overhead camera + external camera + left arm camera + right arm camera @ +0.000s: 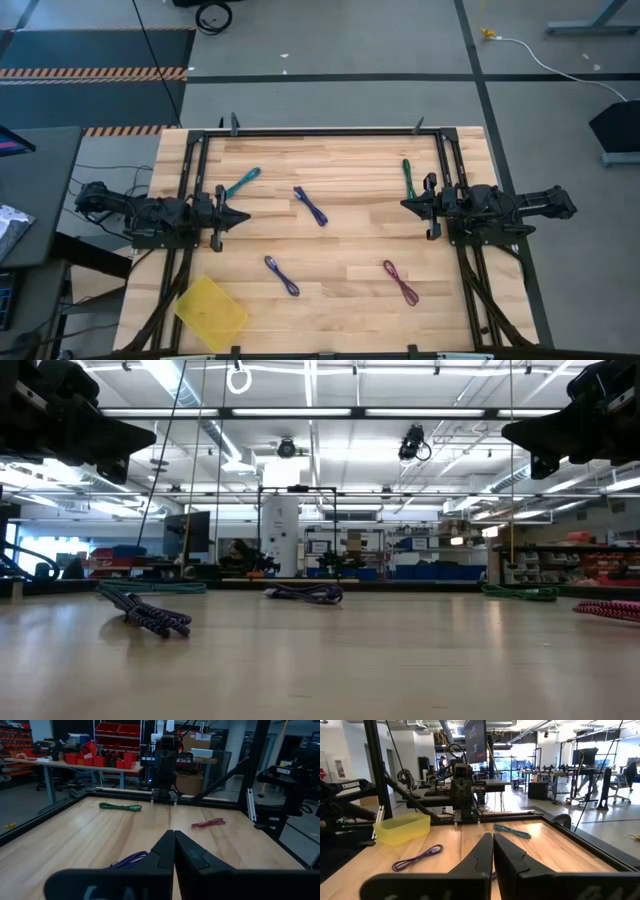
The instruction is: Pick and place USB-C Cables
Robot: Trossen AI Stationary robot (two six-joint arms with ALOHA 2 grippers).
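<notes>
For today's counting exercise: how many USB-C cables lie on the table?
5. Teal cable by the left gripper; green cable near the right gripper; blue-purple cable mid-table; second blue-purple and maroon-red along the near side.

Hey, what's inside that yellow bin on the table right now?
In the high view the yellow bin looks empty, with no cable inside. In the right wrist view its wall hides the bottom. All five cables lie on the table.

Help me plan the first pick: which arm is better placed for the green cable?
Right. The green cable lies just beside the right gripper, which is shut. The left gripper, also shut, waits across the table, nearer the teal cable.
</notes>
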